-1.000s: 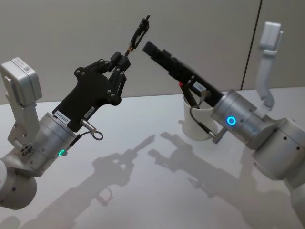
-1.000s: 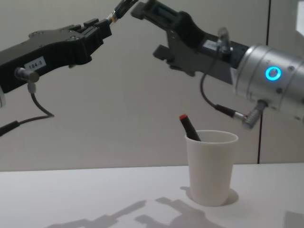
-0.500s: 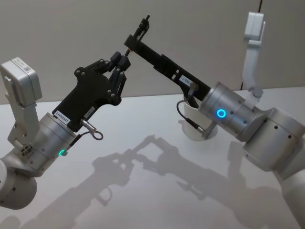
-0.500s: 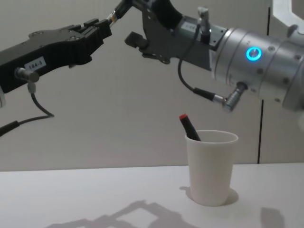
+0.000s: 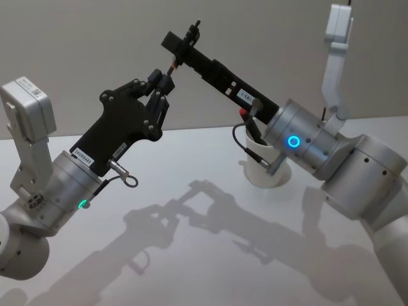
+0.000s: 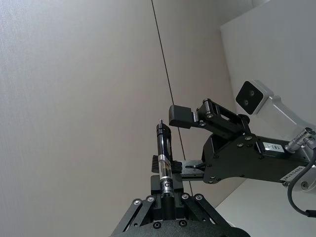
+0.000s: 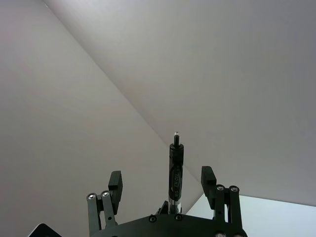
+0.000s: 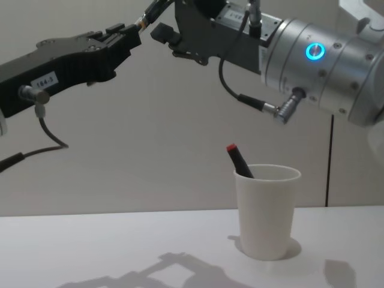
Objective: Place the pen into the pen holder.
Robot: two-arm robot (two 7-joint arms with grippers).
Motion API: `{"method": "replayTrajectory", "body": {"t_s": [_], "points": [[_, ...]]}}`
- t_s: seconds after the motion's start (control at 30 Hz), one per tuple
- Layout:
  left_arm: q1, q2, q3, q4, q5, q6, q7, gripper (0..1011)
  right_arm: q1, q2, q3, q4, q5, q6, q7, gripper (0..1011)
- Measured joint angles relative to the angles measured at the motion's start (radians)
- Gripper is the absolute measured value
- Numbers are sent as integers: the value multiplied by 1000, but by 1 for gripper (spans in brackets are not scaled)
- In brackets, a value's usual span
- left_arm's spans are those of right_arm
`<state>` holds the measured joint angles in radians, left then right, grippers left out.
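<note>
L gripper (image 6: 167, 198) clamped on pen (image 6: 164, 153) at lower end, R gripper (image 7: 161, 177) wide open, fingers (image 7: 115, 180) flanking pen

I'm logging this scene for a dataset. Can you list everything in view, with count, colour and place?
pen: 1, black and clear, held high over the table, pointing up
cup: 1, white, standing on the table, right of centre
marker: 1, dark with a red cap, leaning in the cup
table: 1, white, beneath both arms
wall: 1, grey, behind the table
left gripper: 1, black, raised, shut on the pen's lower end
right gripper: 1, black, raised, open, fingers either side of the pen
</note>
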<state>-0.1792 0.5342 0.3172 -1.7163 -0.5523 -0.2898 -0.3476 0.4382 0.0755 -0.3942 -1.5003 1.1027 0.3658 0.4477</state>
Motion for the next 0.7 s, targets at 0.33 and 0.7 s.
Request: {"method": "replayTrajectory", "body": {"t_s": [0.33, 0.7], "points": [[0, 0, 0, 0, 0, 0, 0, 129, 8, 2, -3, 9, 4, -6, 0, 1002], [0, 0, 0, 0, 0, 0, 0, 129, 13, 5, -9, 20, 3, -17, -6, 1001]]}}
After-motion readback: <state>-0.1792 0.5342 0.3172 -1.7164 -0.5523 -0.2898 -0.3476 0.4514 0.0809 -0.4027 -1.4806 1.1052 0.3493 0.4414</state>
